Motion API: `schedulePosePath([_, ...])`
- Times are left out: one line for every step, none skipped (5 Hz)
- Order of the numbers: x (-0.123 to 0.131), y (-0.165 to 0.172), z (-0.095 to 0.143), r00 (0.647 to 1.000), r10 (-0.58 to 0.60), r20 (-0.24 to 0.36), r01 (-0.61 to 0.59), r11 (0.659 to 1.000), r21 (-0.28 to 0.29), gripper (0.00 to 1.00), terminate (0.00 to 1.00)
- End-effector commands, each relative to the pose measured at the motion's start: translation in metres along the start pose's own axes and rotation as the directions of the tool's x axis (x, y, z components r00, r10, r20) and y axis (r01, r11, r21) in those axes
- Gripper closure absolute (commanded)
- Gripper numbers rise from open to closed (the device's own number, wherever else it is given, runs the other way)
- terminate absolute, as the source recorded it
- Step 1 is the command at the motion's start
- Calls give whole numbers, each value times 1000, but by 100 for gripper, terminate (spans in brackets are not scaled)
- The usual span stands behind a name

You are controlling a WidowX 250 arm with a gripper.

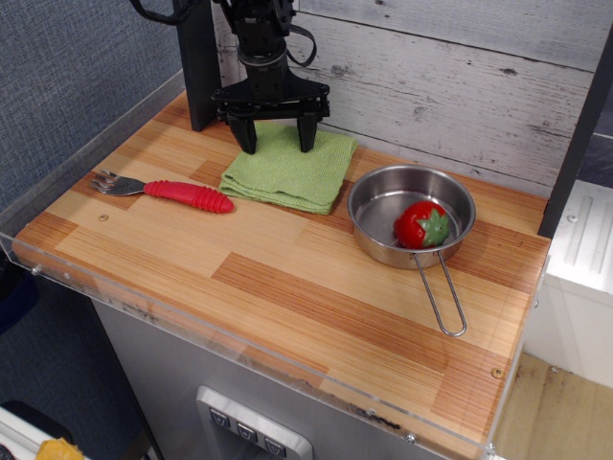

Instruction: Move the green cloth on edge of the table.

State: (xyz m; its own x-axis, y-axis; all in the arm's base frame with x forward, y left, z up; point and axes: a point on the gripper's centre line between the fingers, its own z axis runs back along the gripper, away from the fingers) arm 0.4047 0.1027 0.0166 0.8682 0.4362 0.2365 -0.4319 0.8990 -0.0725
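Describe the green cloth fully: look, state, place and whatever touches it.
The green cloth is light green ribbed fabric, folded into a rough square with layered edges at its front. It lies flat on the table near the back wall, between the red-handled fork and steel pan. The hand, fingers spread, is at its rear edge; contact cannot be confirmed.

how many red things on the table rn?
2. A red-handled fork lies near the left edge, beside the green cloth. A strawberry sits inside the steel pan on the right. None seem hidden.

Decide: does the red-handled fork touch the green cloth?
Touching. The single camera view shows the end of the fork's handle meeting the corner of the green cloth.
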Motion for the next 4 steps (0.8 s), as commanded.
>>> schedulePosePath([-15, -8, 9, 1000, -2, -17, 0, 998, -59, 0, 0])
schedulePosePath([-22, -16, 16, 1000, -11, -10, 10, 998, -68, 0, 0])
schedulePosePath([-35, -24, 17, 999, -39, -37, 37, 998, -54, 0, 0])
schedulePosePath([-52, -27, 16, 994, -72, -77, 70, 997, -20, 0, 0])
